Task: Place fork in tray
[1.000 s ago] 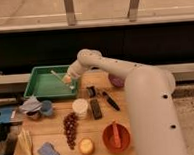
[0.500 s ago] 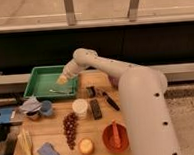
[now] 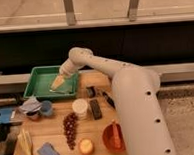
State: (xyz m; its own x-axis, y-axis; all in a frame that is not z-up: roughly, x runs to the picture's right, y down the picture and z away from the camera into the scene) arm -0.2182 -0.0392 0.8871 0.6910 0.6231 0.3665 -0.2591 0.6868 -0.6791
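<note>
The green tray (image 3: 38,78) stands at the back left of the wooden table. My gripper (image 3: 58,83) hovers over the tray's right half, well above its floor. A slim pale fork (image 3: 59,91) shows just below the gripper, lying across the tray near its front rim. I cannot tell whether the gripper still touches the fork. The white arm (image 3: 97,67) stretches from the right over the table's back edge.
A white cup (image 3: 80,107), a black block (image 3: 95,108) and black-handled utensils (image 3: 108,99) lie mid-table. A red-orange bowl (image 3: 109,141) holds an orange utensil (image 3: 116,133). Grapes (image 3: 70,129), an orange fruit (image 3: 86,146), a yellow item (image 3: 26,142), a blue sponge (image 3: 48,153) and a blue cup (image 3: 46,108) stand in front.
The gripper has moved a little left above the tray and opened wider; the pale fork lies on the tray floor.
</note>
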